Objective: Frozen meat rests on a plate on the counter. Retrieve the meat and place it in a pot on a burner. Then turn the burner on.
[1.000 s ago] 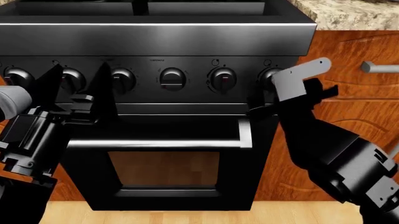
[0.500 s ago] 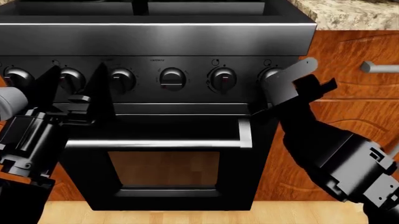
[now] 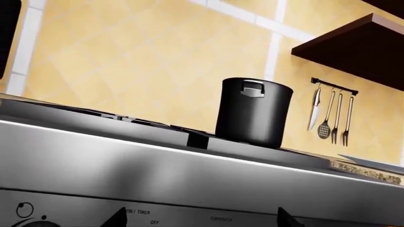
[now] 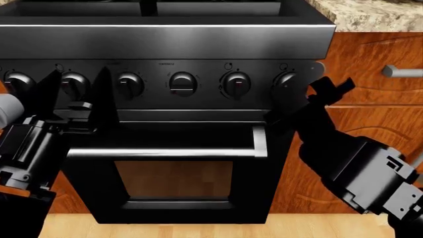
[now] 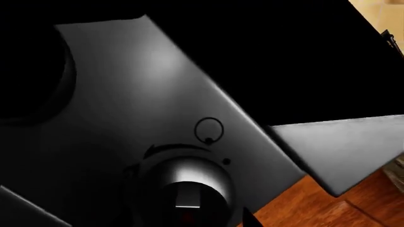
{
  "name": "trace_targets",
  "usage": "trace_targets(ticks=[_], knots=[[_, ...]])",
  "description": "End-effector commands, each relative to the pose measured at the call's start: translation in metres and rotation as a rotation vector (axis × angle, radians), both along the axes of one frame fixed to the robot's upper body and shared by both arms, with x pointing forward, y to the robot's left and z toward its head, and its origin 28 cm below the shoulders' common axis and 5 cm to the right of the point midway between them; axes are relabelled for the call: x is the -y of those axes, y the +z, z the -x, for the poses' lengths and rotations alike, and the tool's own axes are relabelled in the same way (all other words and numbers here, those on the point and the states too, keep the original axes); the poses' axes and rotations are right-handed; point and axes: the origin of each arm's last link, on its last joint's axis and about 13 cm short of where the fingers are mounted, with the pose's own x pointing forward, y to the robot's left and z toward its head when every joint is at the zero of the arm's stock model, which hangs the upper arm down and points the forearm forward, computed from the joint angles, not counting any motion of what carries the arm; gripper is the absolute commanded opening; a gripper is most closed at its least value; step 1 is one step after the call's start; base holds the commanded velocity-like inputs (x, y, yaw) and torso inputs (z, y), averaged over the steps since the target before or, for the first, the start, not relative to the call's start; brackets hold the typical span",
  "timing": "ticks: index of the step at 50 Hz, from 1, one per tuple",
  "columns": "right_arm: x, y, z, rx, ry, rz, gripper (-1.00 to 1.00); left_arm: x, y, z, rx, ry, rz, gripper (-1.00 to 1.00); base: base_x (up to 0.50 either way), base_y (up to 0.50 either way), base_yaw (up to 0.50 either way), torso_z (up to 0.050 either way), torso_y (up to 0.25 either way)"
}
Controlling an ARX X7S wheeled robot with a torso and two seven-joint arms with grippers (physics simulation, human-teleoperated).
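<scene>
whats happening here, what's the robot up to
The robot faces the black stove. Its right gripper is at the rightmost knob, apparently to turn a burner on. The left gripper hangs open before the knob panel, holding nothing. The pot stands on the stovetop.

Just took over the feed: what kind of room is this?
A home-style kitchen, rendered in simulation: a black stove with knobs, a pot on its top, utensils hanging on a tiled wall, wooden cabinets.
</scene>
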Motion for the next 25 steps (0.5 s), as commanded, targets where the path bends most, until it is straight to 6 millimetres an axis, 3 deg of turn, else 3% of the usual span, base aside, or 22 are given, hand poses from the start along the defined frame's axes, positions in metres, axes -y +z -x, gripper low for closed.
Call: trace_targets(ticks=[1,17,18,25], knots=[[-0.015,0.027,0.000,0.168,0.058,0.074,-1.00,-0.001,0.000,0.000,0.002,0.002,0.004,1.00,0.00,0.00,0.00,0.000,0.000],[-0.015,0.028,0.004,0.149,0.054,0.037,-1.00,-0.001,-0.001,0.001,0.004,0.003,0.005,1.00,0.00,0.00,0.00,0.001,0.005],[-0.015,0.028,0.005,0.145,0.053,0.031,1.00,-0.001,-0.001,0.001,0.004,0.002,0.005,1.00,0.00,0.00,0.00,0.000,0.000],[-0.018,0.031,0.010,0.136,0.052,0.011,1.00,-0.001,0.000,0.002,0.008,0.000,0.006,1.00,0.00,0.00,0.00,0.000,0.001]])
